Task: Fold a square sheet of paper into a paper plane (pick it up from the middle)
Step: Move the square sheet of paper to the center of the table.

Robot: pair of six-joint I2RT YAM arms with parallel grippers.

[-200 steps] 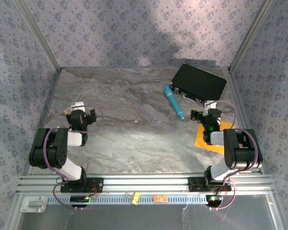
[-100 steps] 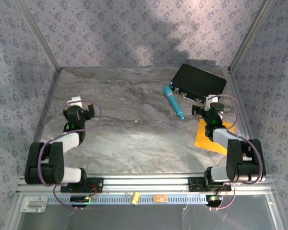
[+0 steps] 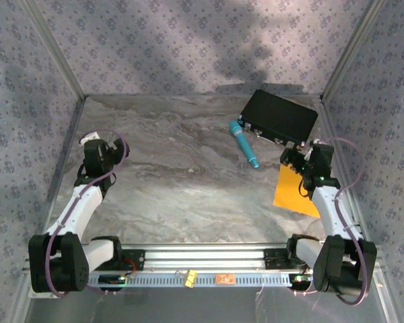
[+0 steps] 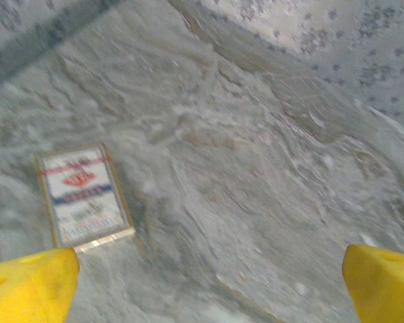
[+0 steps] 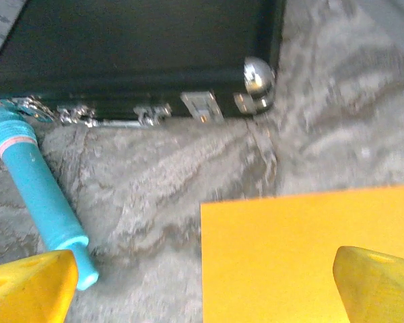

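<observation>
The square sheet of paper is bright orange-yellow and lies flat and uncreased on the marble table at the right. In the right wrist view the sheet fills the lower right, its left edge running down between my fingers. My right gripper hovers over the sheet's far edge. The right gripper is open, with nothing between its yellow fingertips. My left gripper is far off at the table's left side. The left gripper is open over bare marble.
A black case with metal latches sits at the back right. A teal pen-like cylinder lies just left of the sheet. A small white-and-red card lies near the left gripper. Patterned walls close in the table.
Both arms have unfolded and stretched out. The left gripper swung left toward the wall. The right gripper moved right and up, uncovering more of the orange sheet.
</observation>
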